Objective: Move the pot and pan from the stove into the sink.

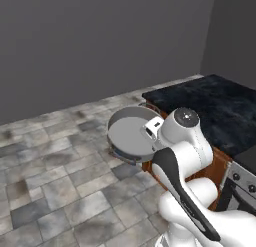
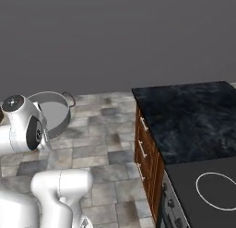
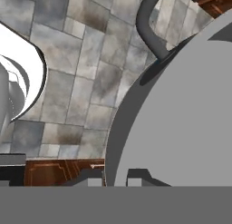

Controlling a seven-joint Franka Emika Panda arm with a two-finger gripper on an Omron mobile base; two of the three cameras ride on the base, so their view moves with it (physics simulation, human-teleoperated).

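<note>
While one grey pot (image 1: pixel 131 135) hangs in the air over the tiled floor (image 1: pixel 55 161), off the end of the dark marbled surface (image 2: pixel 184 116), the gripper (image 3: pixel 115 175) is clamped on its rim, one finger on either side of the wall in the hand view. Its two fingers (image 3: pixel 138 177) stand close together with the thin metal between them. That pot is the single vessel on show, and its inside looks bare, though the arm (image 1: pixel 182 141) covers part of it in the left base view, so that is hard to say for certain. One dark loop handle (image 2: pixel 69 99) sticks out from its far side in the right base view, and a curved handle also shows in the hand view. One stove (image 2: pixel 207 190) sits at the near end of the surface, with a single white burner ring (image 2: pixel 217 190) visible on its black glass. Beneath the surface runs a wooden cabinet (image 2: pixel 146 153) with pale pulls.
</note>
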